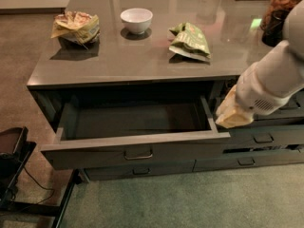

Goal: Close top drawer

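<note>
The top drawer (95, 152) stands pulled far out of the cabinet under the grey counter (142, 61). It is a wide dark grey-green drawer with a flat front and one small metal loop handle (138, 154), and its long shallow box looks empty. My gripper (231, 114), cream-coloured at the end of the white arm (273, 80), hangs at the right, just beside the drawer's right wall near its front corner. I cannot tell whether it touches the drawer.
On the counter are a white bowl (136, 19), a yellow crumpled bag (76, 26), a green bag (190, 41) and a jar (281, 7) at the back right. Narrower grey drawers (259, 137) sit at the right, partly out. A black frame (16, 175) stands at the left.
</note>
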Motion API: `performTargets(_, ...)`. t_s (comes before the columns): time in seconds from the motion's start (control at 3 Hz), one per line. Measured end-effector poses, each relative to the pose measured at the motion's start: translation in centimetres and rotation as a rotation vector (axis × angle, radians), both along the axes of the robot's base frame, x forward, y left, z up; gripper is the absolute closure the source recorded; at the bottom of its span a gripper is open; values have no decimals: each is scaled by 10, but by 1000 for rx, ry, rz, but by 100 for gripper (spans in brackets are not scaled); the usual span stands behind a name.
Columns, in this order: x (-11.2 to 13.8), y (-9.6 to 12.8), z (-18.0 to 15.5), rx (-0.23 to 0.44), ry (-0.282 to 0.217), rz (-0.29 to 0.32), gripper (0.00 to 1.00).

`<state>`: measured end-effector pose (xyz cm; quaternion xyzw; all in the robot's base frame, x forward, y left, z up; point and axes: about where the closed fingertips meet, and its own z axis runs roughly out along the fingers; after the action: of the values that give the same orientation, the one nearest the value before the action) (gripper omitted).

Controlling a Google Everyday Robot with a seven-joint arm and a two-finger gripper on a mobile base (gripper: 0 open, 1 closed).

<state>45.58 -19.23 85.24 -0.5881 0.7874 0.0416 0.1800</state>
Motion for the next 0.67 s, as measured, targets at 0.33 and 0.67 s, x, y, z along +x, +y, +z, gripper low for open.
performTargets(0.33,5,19,-65,63,86,28,89)
performTargets(0.67,3,37,-118,132,164,54,100)
